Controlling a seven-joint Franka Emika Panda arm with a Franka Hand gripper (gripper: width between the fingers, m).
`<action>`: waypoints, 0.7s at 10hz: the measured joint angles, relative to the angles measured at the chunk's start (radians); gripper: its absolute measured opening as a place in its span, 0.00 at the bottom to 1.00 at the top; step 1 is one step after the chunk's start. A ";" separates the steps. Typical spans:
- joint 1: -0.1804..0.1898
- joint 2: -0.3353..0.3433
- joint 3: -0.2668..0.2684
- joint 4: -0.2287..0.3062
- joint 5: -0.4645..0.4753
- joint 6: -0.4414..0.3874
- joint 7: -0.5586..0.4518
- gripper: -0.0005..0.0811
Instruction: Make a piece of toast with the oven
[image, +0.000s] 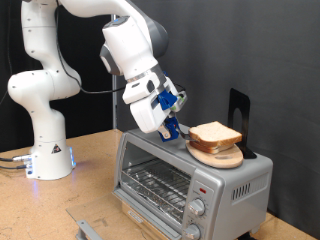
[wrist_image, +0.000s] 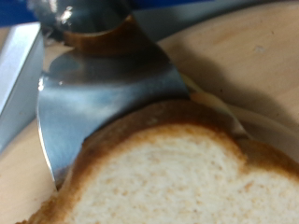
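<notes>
End effector: you see it tilted down above the oven's top, just left of the plate in the exterior view; its fingers are holding the spatula, but how far open or closed they are, you cannot tell.
Spatula: in your wrist view a shiny metal blade sits partly under the bread's crust edge.
Piece of toast: lies on other bread on the round wooden plate.
Oven: stands on the worktop, plate resting on its top, wire rack visible through the front.
</notes>
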 joint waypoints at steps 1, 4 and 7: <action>0.000 0.003 0.002 0.002 0.007 0.010 -0.001 0.45; 0.001 0.004 0.001 0.002 0.108 0.016 -0.085 0.45; -0.001 -0.026 -0.016 0.002 0.199 -0.029 -0.168 0.45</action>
